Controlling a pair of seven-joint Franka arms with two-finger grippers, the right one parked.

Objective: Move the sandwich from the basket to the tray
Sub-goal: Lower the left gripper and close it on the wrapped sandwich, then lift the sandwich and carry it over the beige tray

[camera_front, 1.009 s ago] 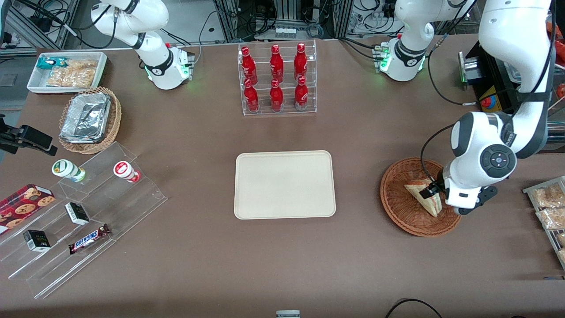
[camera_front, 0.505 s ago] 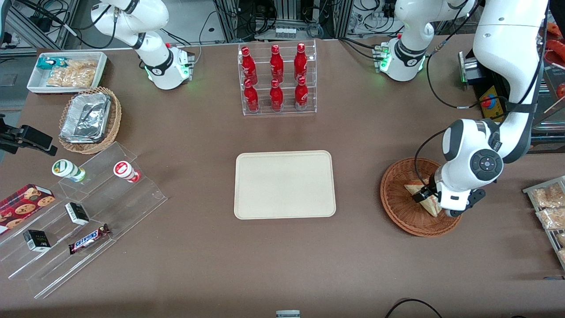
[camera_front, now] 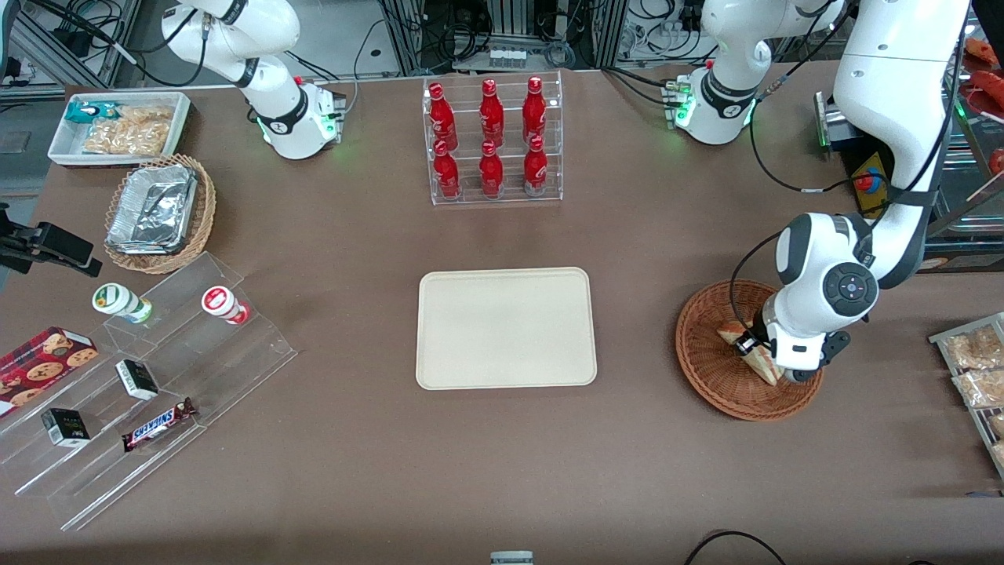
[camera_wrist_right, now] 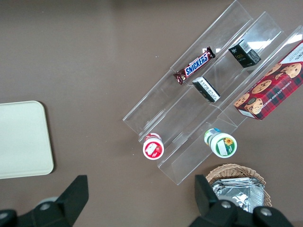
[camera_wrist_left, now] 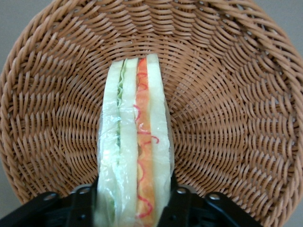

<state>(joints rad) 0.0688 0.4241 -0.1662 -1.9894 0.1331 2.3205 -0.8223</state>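
Note:
The sandwich [camera_front: 762, 367] lies in the round reddish-brown basket [camera_front: 706, 369] toward the working arm's end of the table. In the left wrist view the sandwich [camera_wrist_left: 137, 142] stands on edge, wrapped in clear film, with green and red filling showing, inside the basket [camera_wrist_left: 227, 118]. My left gripper [camera_front: 751, 345] is down in the basket, and its gripper [camera_wrist_left: 135, 203] has one black finger pressed on each bread face, shut on the sandwich. The cream tray [camera_front: 506, 327] lies bare at the table's middle.
A clear rack of red bottles [camera_front: 492, 137] stands farther from the front camera than the tray. Snack packets [camera_front: 973, 361] lie beside the basket at the table's edge. A clear stepped shelf [camera_front: 149, 384], a tan basket of foil trays [camera_front: 157, 212] and a white bin [camera_front: 118, 125] are toward the parked arm's end.
The left arm has shifted toward the tray's side and lowered over the sandwich. The gripper now sits deeper in the basket, covering more of the sandwich.

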